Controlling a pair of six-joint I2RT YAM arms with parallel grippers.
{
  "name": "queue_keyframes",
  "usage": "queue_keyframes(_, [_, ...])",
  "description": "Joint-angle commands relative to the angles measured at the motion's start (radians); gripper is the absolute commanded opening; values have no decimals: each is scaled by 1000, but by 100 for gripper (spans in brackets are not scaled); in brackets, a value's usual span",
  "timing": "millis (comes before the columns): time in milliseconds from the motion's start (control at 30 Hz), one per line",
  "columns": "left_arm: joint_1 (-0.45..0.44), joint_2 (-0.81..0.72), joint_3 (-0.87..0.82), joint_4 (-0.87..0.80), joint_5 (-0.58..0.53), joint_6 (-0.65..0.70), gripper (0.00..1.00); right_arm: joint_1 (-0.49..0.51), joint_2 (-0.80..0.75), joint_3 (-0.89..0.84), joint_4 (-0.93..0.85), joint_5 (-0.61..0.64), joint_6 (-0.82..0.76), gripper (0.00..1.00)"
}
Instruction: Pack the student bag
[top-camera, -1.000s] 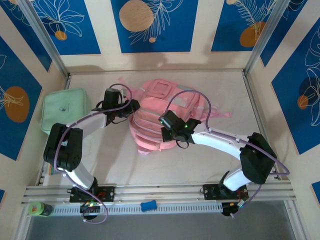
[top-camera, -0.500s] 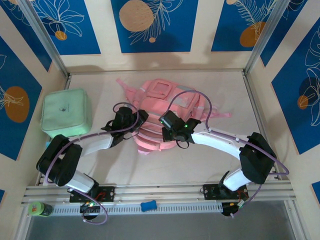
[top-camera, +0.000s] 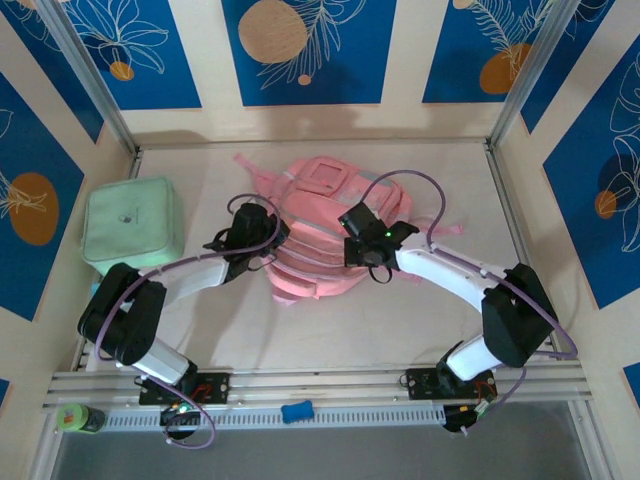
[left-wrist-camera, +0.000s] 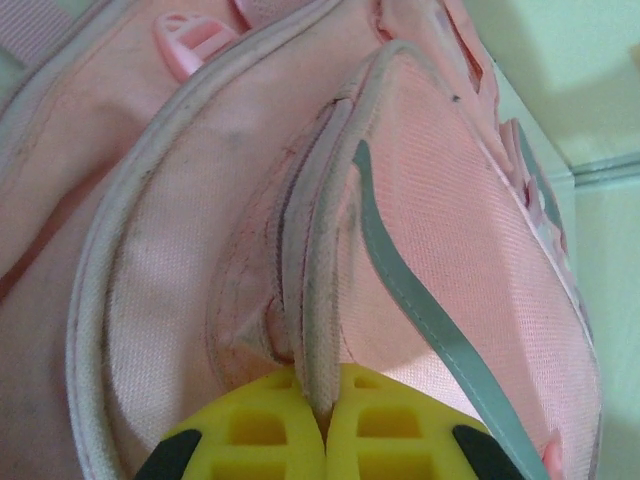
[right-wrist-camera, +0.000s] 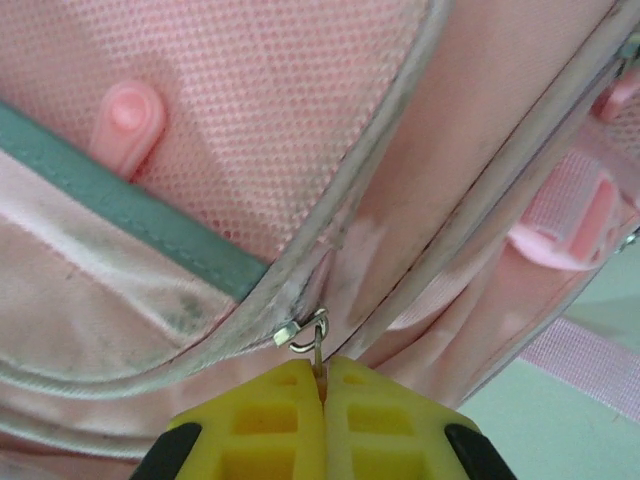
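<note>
From above, the student bag (top-camera: 318, 232) lies flat in the middle of the surface (top-camera: 400, 330), somewhat toward its far edge, with a mint-green soft case (top-camera: 130, 225) well apart from it at the left edge. Both arms reach inward to the bag: the left pincer (top-camera: 268, 245) meets its left side and the right pincer (top-camera: 360, 250) sits over its right half. This two-sided hold looks meant to open the bag, with one arm anchoring the cloth while the other works the zip. In the left wrist view, the yellow pads (left-wrist-camera: 260, 440) are pressed together on a piped edge (left-wrist-camera: 312, 330) of a front pocket panel. The fabric is pinched into a ridge just beside a grey strip (left-wrist-camera: 420, 320), and that grip probably keeps the soft bag from sliding or bunching when the zip is drawn. In the right wrist view, the pincer is pressed together on a small metal zip pull (right-wrist-camera: 312, 340) where two piped seams meet, with a pink snap tab close above. The pull is thin and caught only at its tip, so it could slip free if tugged at an angle. Nothing appears packed yet, and the task seems to be at the opening step.
</note>
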Motion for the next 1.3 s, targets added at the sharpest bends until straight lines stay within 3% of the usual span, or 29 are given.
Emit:
queue_keyframes(0, [56, 22, 61, -99, -12, 168, 0, -72, -15, 14, -79, 23, -54, 0])
queue_keyframes(133, [59, 25, 86, -120, 40, 203, 0, -72, -33, 26, -37, -58, -115, 0])
queue_keyframes(167, [59, 20, 94, -133, 54, 214, 3, -78, -51, 20, -24, -84, -117, 6])
queue_keyframes(200, [60, 11, 101, -151, 71, 226, 24, -92, -72, 12, -13, -116, -113, 14])
queue_keyframes(233, [60, -4, 103, -169, 82, 236, 37, -106, -102, 3, -5, -136, -109, 23])
queue_keyframes(400, [66, -175, 4, -188, 5, 289, 72, -191, -248, -74, 54, -71, -74, 61])
queue_keyframes(533, [106, -275, 2, -368, -177, 417, 98, -310, -310, -166, 144, 58, -51, 69])
queue_keyframes(667, [158, -294, -25, -390, -405, 613, 99, -471, -311, -273, 315, 145, -72, 73])
queue_keyframes(767, [230, -265, -66, -294, -501, 768, 99, -571, -276, -354, 527, 165, -156, 100])
queue_keyframes(800, [256, -251, -88, -237, -518, 811, 99, -593, -253, -376, 599, 178, -191, 99])
queue_keyframes(900, [317, -204, -160, -16, -454, 923, 99, -661, -168, -433, 804, 116, -280, 99])
queue_keyframes(1033, [337, -172, -264, 331, -364, 1058, 99, -729, -66, -495, 1036, -103, -325, 99])
queue_keyframes(1167, [350, -143, -277, 409, -327, 1151, 99, -704, -23, -526, 1147, -263, -428, 99])
queue_keyframes(1267, [359, -162, -290, 396, -281, 1162, 99, -638, 6, -635, 1384, -303, -532, 99])
